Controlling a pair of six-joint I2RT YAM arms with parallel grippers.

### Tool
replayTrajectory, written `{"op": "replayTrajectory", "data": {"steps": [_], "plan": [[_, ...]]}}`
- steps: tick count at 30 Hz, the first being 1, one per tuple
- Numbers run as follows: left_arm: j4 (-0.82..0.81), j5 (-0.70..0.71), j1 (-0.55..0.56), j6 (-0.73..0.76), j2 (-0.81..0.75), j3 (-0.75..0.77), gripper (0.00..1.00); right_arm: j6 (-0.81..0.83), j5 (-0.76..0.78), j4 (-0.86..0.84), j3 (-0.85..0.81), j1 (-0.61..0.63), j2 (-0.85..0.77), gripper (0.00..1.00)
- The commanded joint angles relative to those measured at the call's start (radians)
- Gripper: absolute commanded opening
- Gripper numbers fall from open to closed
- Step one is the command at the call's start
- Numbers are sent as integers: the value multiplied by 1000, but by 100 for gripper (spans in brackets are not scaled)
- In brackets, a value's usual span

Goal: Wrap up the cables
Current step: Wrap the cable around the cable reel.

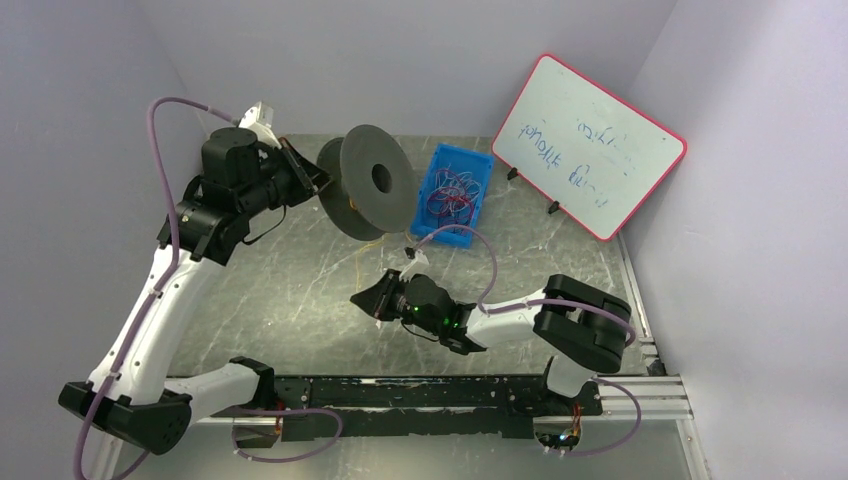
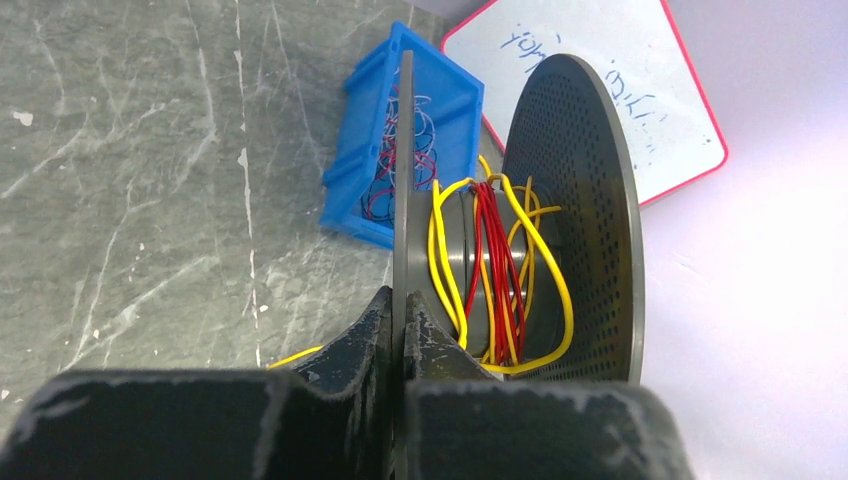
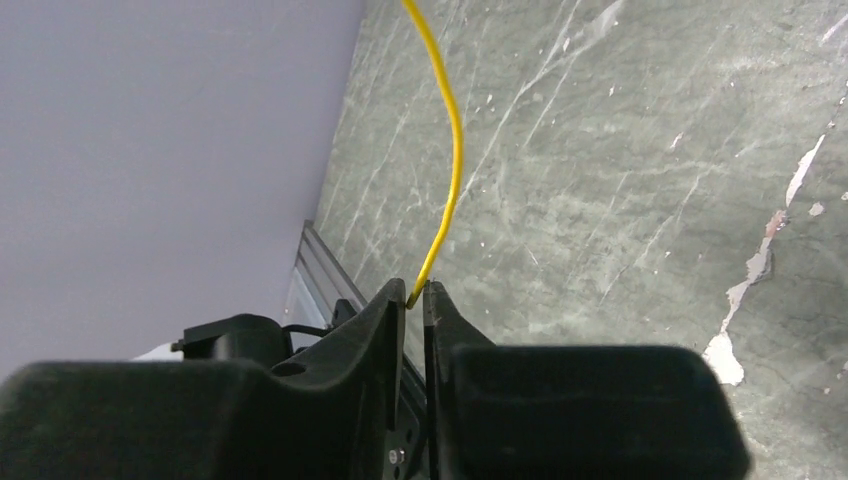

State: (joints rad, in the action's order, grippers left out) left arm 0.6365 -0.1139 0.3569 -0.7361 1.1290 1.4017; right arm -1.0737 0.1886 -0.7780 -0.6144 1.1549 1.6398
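A grey spool (image 1: 365,190) with two perforated discs is held up in my left gripper over the back of the table. Red and yellow cables (image 2: 495,270) are wound round its core. My left gripper (image 1: 315,183) is shut on the rim of the spool's near disc (image 2: 404,200), one finger on each side (image 2: 405,310). My right gripper (image 1: 378,297) is low over the middle of the table, shut on the end of a yellow cable (image 3: 447,150) that runs up toward the spool. In the right wrist view the cable end sits pinched at the fingertips (image 3: 416,292).
A blue bin (image 1: 455,193) holding several loose red, blue and white cables sits right of the spool. A red-framed whiteboard (image 1: 588,143) leans at the back right. Grey walls close in on three sides. A metal rail (image 1: 430,395) runs along the near edge.
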Motion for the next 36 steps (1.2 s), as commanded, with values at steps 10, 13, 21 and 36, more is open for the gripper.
{"op": "replayTrajectory", "data": {"steps": [10, 13, 21, 36], "plan": [[-132, -52, -10, -45, -93, -27, 7, -4, 57, -13, 83, -38, -79, 0], [-138, -60, -12, -46, -108, -37, 7, 8, 79, 11, 103, -42, -113, 0], [-130, -143, -12, -19, -132, -61, 7, 106, 103, 130, 153, -175, -218, 0], [-45, -314, -12, 225, -175, -151, 7, 404, 168, 342, 148, -434, -490, 0]]}}
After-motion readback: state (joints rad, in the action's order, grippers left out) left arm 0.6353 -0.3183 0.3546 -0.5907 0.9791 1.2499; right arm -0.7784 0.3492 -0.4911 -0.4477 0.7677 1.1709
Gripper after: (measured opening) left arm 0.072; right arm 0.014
